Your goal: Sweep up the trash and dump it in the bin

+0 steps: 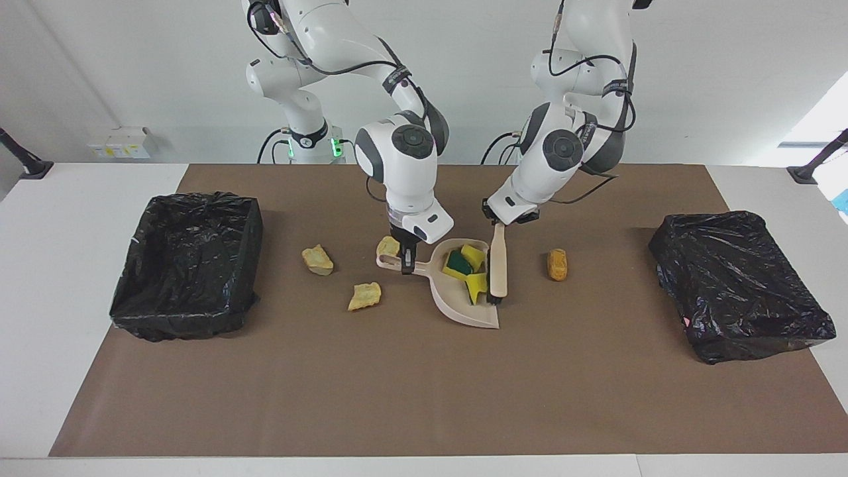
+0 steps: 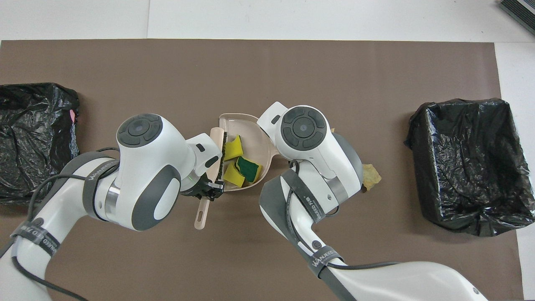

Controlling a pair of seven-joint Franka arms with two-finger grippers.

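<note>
Yellow sponge pieces [image 1: 468, 268] lie in the dustpan [image 1: 472, 311]; left gripper [image 1: 501, 224] fingers grip the brush [image 1: 498, 265], right gripper [image 1: 407, 262] fingers the pan handle. Orange-brown lump [image 1: 557, 264] lies outside, toward the left arm's end.

Table [image 1: 79, 397] — brown mat [image 1: 397, 397], two bins, dustpan [image 1: 464, 311], scraps

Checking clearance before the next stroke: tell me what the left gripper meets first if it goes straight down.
The left gripper, shut on the brush, likely meets the mat beside the dustpan.
</note>
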